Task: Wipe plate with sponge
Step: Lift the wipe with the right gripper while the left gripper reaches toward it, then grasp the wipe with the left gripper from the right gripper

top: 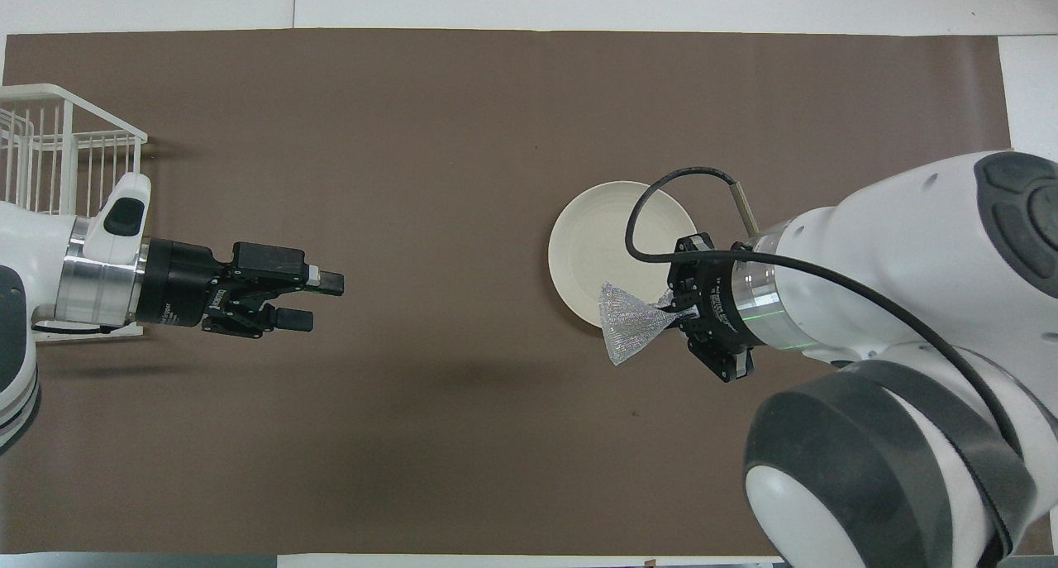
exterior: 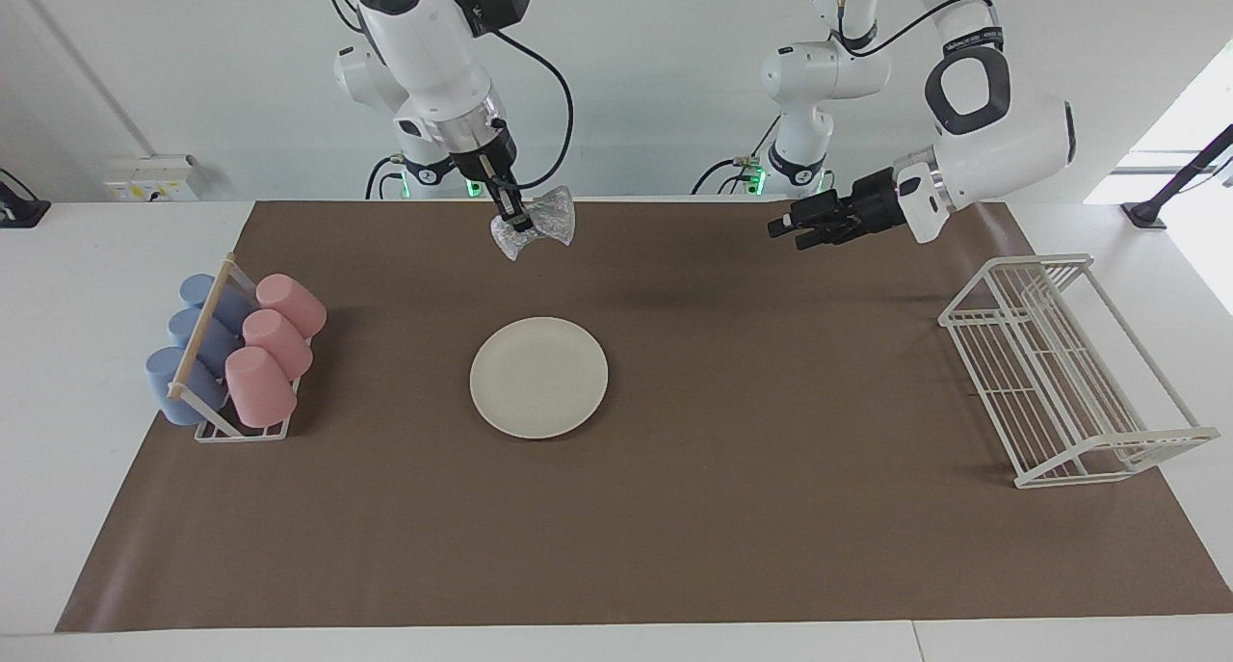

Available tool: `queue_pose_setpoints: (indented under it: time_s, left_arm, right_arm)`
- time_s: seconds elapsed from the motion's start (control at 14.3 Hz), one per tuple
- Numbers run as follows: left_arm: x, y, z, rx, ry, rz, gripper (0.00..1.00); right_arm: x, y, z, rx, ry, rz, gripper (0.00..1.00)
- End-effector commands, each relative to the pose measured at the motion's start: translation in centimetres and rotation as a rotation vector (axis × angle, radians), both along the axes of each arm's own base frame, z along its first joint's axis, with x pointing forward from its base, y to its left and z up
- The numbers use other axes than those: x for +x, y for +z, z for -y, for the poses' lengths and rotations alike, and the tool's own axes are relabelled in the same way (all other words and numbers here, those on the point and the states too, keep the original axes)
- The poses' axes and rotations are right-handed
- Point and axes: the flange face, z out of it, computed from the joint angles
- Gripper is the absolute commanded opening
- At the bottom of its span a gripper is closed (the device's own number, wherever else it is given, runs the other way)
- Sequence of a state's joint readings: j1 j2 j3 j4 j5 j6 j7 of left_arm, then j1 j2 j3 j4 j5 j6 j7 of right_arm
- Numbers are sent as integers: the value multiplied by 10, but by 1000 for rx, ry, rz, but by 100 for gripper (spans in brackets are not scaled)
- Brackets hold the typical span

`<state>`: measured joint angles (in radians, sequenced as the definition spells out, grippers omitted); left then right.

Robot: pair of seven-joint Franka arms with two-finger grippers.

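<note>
The cream-white plate (exterior: 538,378) (top: 603,245) lies bare on the brown mat near the middle of the table. My right gripper (exterior: 515,217) (top: 671,303) is raised high and shut on the pinched waist of the silvery glittery sponge (exterior: 535,221) (top: 626,322). Seen from overhead, the sponge hangs over the plate's rim on the robots' side, well clear of it. My left gripper (exterior: 785,230) (top: 318,301) hovers open and holds nothing, over the mat toward the left arm's end.
A rack of pink and blue cups (exterior: 236,354) stands at the right arm's end of the mat. A white wire rack (exterior: 1060,373) (top: 50,138) stands at the left arm's end. The brown mat (exterior: 771,508) covers most of the table.
</note>
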<state>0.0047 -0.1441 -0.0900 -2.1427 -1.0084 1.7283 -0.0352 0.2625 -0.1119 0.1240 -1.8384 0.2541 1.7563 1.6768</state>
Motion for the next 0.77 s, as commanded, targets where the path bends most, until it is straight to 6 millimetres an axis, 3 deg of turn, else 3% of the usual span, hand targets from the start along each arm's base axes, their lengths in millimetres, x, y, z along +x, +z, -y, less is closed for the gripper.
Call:
queue_pose_setpoints:
  time_s: [0.0,0.14,0.42,0.7]
  left_arm:
    - [-17,-3,16,-116,105,-8,100]
    - [-19,-9,35,-220,182,-39,100]
    - [-37,-10,93,-286,165,-77,100]
    - [-55,-7,158,-302,264,-108,100]
  right_arm:
    - [-6,6,-38,-10,-56,-15,0]
    - [-15,8,-68,12,-115,12,0]
    - [-13,10,-71,12,-127,13,0]
    - [-15,9,-72,-28,-108,37,0]
